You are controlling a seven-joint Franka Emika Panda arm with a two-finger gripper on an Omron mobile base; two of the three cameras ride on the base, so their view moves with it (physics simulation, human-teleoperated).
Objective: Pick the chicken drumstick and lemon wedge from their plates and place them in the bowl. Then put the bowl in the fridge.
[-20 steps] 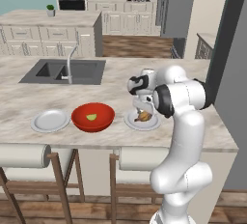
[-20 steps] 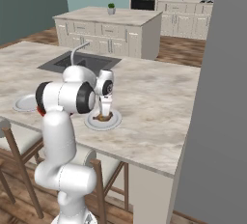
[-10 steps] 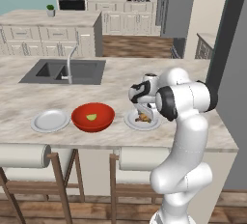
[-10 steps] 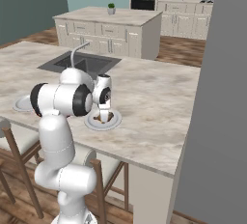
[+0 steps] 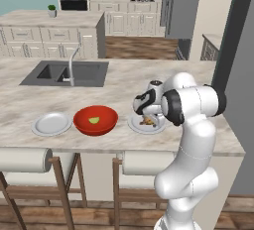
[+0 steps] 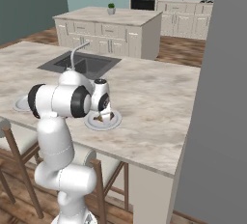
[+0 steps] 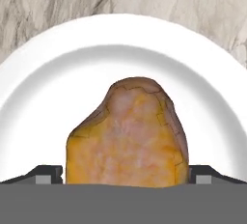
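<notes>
Grey and tall, the fridge (image 5: 173, 6) stands at the back of the kitchen, well away from the action, doors shut. In front of it stretches the marbled beige worktop (image 5: 124, 83), with a dark sink (image 5: 64, 73) and its curved tap set into the far left part. The white arm (image 5: 191, 125) bends over from the near edge, its hand dropped low at the right-hand plate (image 5: 136, 125). On the near strip of the worktop sit three round pieces in a row: the left plate (image 5: 51, 123), bare and white, then the glossy red bowl (image 5: 95, 120) just beside it, then the right-hand plate. Inside the bowl lies the lemon wedge (image 5: 94, 120), a tiny yellow-green sliver near the middle. The chicken drumstick (image 7: 128, 136) is on the right-hand plate, golden-orange with a browner crust at its edges, and the hand camera looks right down on it. And here are the fingers (image 7: 128, 177), spread wide, one dark tip (image 7: 43, 175) to each side of the drumstick, straddling it without pinching; whether the tips touch its skin I cannot tell. From the right base camera the hand (image 6: 103, 105) sits right over that plate (image 6: 114, 121), with a speck of brown meat showing beneath it.
</notes>
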